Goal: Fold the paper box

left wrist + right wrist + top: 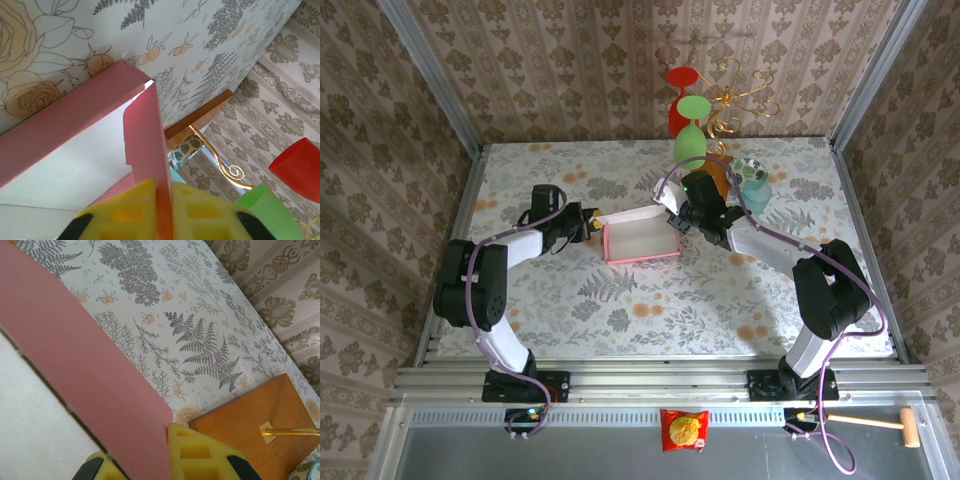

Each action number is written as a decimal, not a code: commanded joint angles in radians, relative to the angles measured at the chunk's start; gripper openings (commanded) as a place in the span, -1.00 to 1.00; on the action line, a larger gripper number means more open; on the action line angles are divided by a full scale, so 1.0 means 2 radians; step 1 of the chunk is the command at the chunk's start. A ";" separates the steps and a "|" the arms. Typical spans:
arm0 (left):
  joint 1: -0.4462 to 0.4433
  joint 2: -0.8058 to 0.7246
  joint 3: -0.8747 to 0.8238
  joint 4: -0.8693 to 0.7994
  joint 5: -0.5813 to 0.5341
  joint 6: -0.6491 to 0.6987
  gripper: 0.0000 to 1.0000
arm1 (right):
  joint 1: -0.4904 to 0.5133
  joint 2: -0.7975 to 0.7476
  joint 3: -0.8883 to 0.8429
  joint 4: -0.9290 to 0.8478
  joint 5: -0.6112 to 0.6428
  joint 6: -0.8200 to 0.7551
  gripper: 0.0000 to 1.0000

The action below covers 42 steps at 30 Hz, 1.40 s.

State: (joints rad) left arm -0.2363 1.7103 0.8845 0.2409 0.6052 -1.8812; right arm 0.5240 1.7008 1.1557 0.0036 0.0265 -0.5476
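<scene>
Now both hands pinch the back wall of the paper box at mid-bench
Pads of the left hand are clamped on the left end of the box's back wall, those of the right hand on that wall's right end; bare bench lies open on the near side, while a wooden stand base sits just beyond the right hand

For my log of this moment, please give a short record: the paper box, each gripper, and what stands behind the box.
paper box: open top, on the table
left gripper: jaws shut on its back wall, near the left end
right gripper: jaws shut on its back wall, near the right end
behind: wooden base, red cup, green cup
</scene>
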 commanded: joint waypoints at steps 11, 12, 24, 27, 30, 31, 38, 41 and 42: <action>-0.047 -0.019 -0.004 0.067 0.099 -0.016 -1.00 | 0.030 0.006 -0.005 0.011 -0.071 0.014 -0.97; -0.045 -0.023 -0.005 0.061 0.098 -0.011 -1.00 | 0.030 0.003 -0.004 0.009 -0.064 0.021 -0.88; 0.007 -0.078 0.014 -0.121 0.126 0.141 -1.00 | 0.031 -0.123 0.004 -0.066 -0.065 0.275 0.16; 0.020 -0.087 0.026 -0.181 0.124 0.193 -1.00 | 0.023 -0.151 -0.005 -0.082 -0.048 0.358 0.19; 0.026 -0.093 0.035 -0.221 0.118 0.226 -1.00 | 0.009 -0.183 0.000 -0.098 -0.053 0.439 0.23; 0.028 -0.094 0.037 -0.230 0.115 0.232 -1.00 | 0.004 -0.184 0.006 -0.103 -0.061 0.461 0.23; 0.030 -0.080 0.067 -0.272 0.093 0.268 -1.00 | -0.015 -0.173 0.055 -0.134 -0.105 0.577 0.25; 0.031 -0.075 0.081 -0.294 0.082 0.289 -1.00 | -0.032 -0.159 0.054 -0.138 -0.103 0.647 0.21; 0.031 -0.074 0.084 -0.302 0.079 0.295 -1.00 | -0.039 -0.139 0.063 -0.156 -0.107 0.678 0.17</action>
State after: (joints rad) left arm -0.1814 1.5497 1.0054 -0.2817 0.7902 -1.3735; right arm 0.4774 1.3590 1.2407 -0.2306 -0.1635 0.5953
